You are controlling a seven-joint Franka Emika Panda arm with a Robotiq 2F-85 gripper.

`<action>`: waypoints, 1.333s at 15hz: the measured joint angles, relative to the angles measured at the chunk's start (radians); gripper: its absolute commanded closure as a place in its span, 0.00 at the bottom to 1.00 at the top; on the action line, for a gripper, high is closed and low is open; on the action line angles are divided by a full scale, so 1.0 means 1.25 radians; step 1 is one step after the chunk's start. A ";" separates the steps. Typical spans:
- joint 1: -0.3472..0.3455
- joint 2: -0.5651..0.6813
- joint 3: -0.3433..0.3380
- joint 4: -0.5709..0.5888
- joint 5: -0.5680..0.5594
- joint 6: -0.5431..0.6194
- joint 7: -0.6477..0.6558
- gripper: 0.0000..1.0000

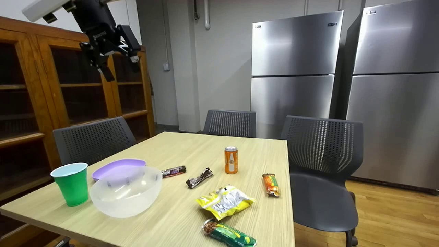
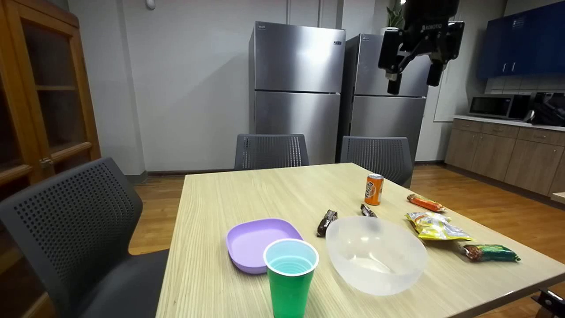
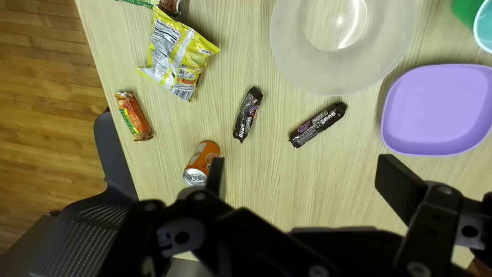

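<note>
1. The gripper point(image 2: 414, 80) hangs high above the table point(image 2: 212, 198), its jaws spread wide, well apart from everything.
2. In the wrist view, a dark bar point(image 3: 248, 115) and a second dark bar point(image 3: 318, 125) lie below, ahead of the gap between the jaws.
3. An orange can point(image 3: 200, 159) stands below, just beside one jaw in that view.
4. A purple plate point(image 3: 438, 111) lies ahead of the opposite jaw, a frosted bowl point(image 3: 334, 73) beyond both bars.

the can point(image 1: 231, 160) looks like glossy metal, the bowl point(image 1: 127, 197) frosted plastic, the tabletop point(image 1: 192, 147) smooth, matt wood.
</note>
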 measured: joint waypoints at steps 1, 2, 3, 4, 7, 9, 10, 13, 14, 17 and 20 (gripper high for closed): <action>0.000 0.000 0.000 0.000 0.000 0.000 0.000 0.00; 0.000 0.000 0.000 0.000 0.000 0.000 0.000 0.00; 0.000 0.000 0.000 0.000 0.000 0.000 0.000 0.00; 0.000 0.000 0.000 0.000 0.000 0.000 0.000 0.00; 0.000 0.000 0.000 0.000 0.000 0.000 0.000 0.00; 0.002 0.002 -0.003 0.000 0.000 0.001 0.000 0.00; 0.002 0.008 -0.008 -0.001 0.000 0.015 -0.002 0.00; 0.001 0.052 -0.035 -0.001 -0.007 0.099 -0.007 0.00; 0.000 0.075 -0.046 -0.001 -0.011 0.138 -0.008 0.00; -0.016 0.151 -0.063 0.001 -0.024 0.246 -0.008 0.00; -0.036 0.235 -0.068 0.017 -0.035 0.317 -0.004 0.00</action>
